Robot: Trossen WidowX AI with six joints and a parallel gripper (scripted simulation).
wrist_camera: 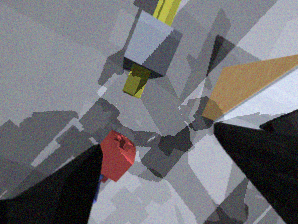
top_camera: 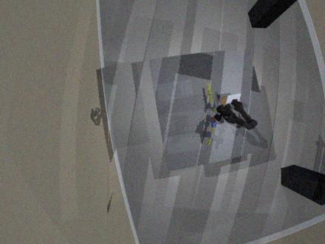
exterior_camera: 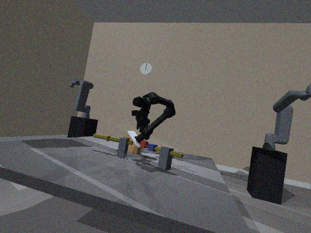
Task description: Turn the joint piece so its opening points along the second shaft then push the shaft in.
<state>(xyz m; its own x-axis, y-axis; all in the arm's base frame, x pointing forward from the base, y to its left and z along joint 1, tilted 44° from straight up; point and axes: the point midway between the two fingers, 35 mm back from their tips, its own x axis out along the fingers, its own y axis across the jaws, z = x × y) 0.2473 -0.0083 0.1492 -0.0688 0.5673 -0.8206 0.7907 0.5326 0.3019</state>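
The red joint piece sits at the blue part on the first yellow shaft, which the grey block holds. The second yellow shaft passes through another grey block; its near end stands apart from the red piece. I cannot tell whether the opening lines up exactly. My gripper is open and empty above the red piece, which shows beside the left finger in the wrist view. That finger hides most of the blue part.
An orange block with a tilted white panel stands beside the shafts, near the right finger in the wrist view. Two grey arms on black bases stand farther away. Patchy shadows cross the table.
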